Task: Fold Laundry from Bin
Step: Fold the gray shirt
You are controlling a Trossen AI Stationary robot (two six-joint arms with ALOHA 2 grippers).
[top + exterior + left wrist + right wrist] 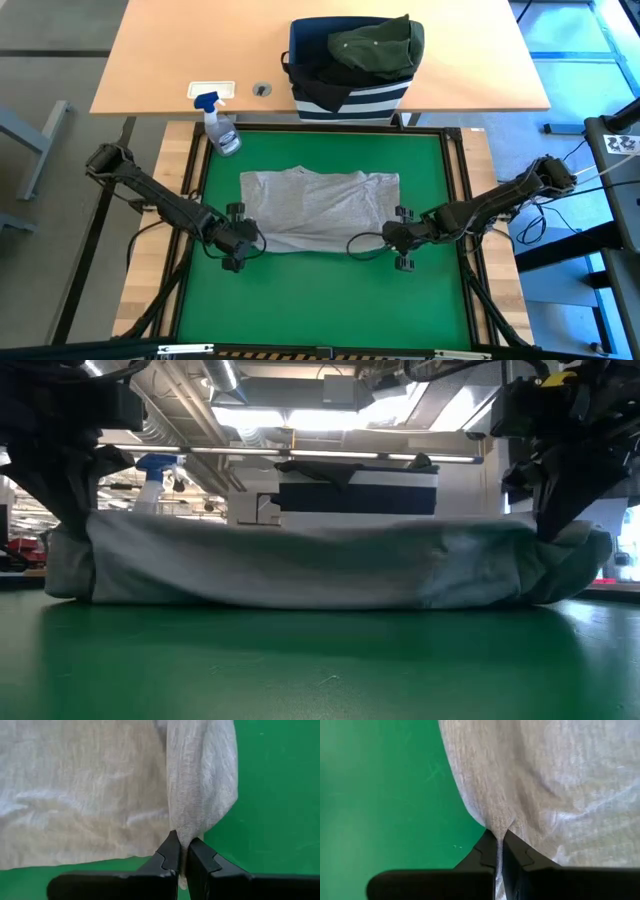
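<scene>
A light grey garment (pixel 318 208) lies spread across the green mat (pixel 320 300), its far part flat on the mat. My left gripper (pixel 243 243) is shut on its near left corner, and my right gripper (pixel 396 240) is shut on its near right corner. Beyond the mat, on the wooden table, stands the navy striped bin (pixel 350 85). A dark olive garment (pixel 375 45) is heaped on top of it and black cloth (pixel 320 85) hangs over its front. My left gripper pinches the grey garment's near left corner (pixel 186 837) between its two fingers, coming slanting down from the far left. The cloth bunches into a gathered fold at the fingertips and rises off the mat there. My right gripper pinches the near right corner (pixel 499 831) between its two fingers, slanting down from the far right. The cloth gathers into a bunch at the fingertips and is raised off the mat there.
A clear spray bottle with a blue nozzle (pixel 220 125) stands at the mat's far left corner. A black frame (pixel 455 190) borders the mat. Bare green mat lies between the garment and the near edge.
</scene>
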